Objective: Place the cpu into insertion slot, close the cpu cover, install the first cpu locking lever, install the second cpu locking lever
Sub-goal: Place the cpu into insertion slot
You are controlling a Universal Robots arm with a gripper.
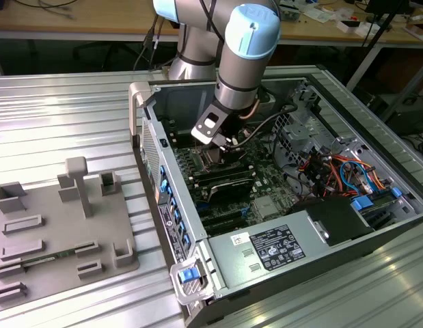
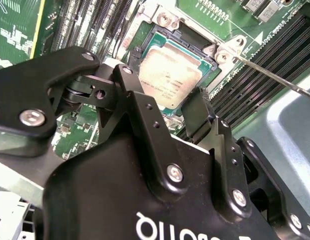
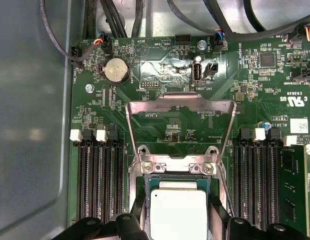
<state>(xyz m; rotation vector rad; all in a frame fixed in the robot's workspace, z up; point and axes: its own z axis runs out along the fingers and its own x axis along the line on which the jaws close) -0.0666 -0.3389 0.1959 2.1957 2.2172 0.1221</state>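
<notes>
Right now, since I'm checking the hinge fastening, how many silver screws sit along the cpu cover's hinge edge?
2, in the first wrist view: one screw at one end of the cpu cover hinge, a second screw at the other. Any beyond the cpu may be hidden.

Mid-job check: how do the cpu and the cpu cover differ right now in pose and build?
Pose: the cpu lies flat in the insertion slot; the cpu cover stands swung open, away from it. Build: the cpu is a solid plate with a silvery face; the cpu cover is an open frame, with green board showing through its cut-out. Both are squarish, silvery metal.
</notes>
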